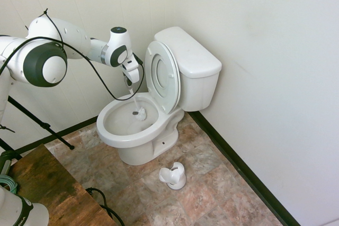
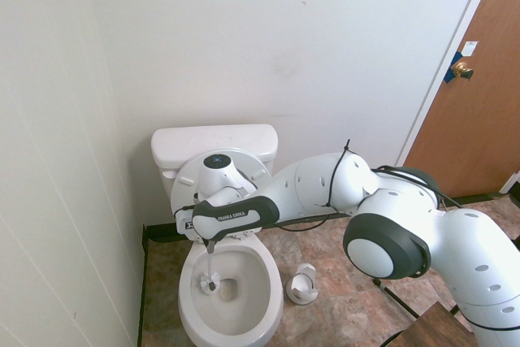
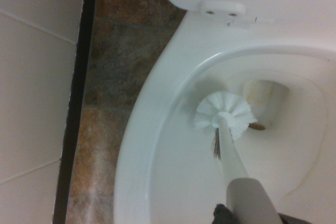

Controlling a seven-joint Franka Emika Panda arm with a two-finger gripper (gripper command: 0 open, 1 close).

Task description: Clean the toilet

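Note:
The white toilet [image 1: 112, 132] stands against the back wall with its seat and lid [image 1: 163, 75] raised against the tank [image 1: 193, 62]. My gripper [image 1: 131, 80] hangs over the bowl's left rim, shut on the handle of a white toilet brush [image 1: 139, 113]. The brush slants down into the bowl, and its round bristle head [image 3: 223, 114] rests on the inner wall beside the drain opening [image 3: 265, 103]. From the other side, the gripper [image 2: 210, 243] is above the bowl [image 2: 191, 314] and the brush head [image 2: 209, 282] is low inside it.
A small white brush holder [image 1: 174, 175] sits on the tiled floor right of the bowl. A wooden table [image 1: 47, 189] is at the lower left. Walls close in behind and beside the toilet. A brown door [image 2: 475, 103] stands far right.

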